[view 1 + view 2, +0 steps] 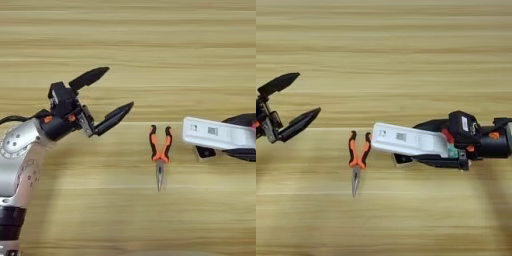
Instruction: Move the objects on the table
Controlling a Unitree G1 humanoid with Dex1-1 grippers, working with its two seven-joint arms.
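My right gripper [412, 143] is shut on the long flat white bar [401, 137] with a barcode label. It holds the bar about level, free end pointing left, just right of the pliers. A small dark-topped white block [401, 160] peeks out under the bar, mostly hidden. The orange-and-black-handled needle-nose pliers [160, 155] lie on the table [150, 40] at the middle, handles away from me and tip toward me. My left gripper [118, 88] hovers open to the left of the pliers with nothing between its spread fingers, which point right.
The wooden surface stretches bare across the far half and along the near edge. My left arm [20, 160] rises from the lower left corner. The right forearm [496, 140] enters from the right edge.
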